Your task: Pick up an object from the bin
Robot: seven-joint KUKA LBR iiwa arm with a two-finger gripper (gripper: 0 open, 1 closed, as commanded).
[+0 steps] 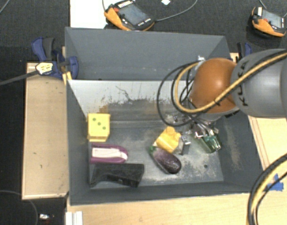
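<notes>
My gripper (186, 142) hangs low over the bin floor, right of the middle, under the arm's orange cover. Just to its left, touching or nearly touching it, lies a small yellow lumpy toy (167, 140). In front of that toy rests a dark purple eggplant-shaped thing (168, 162) with a bit of green at its left end. Nothing shows as held.
On the bin's left side lie a yellow block with dark dots (98, 126), a purple and white oblong thing (108, 153) and a black bent piece (116, 174) by the front wall. The arm and its cables reach in from the right.
</notes>
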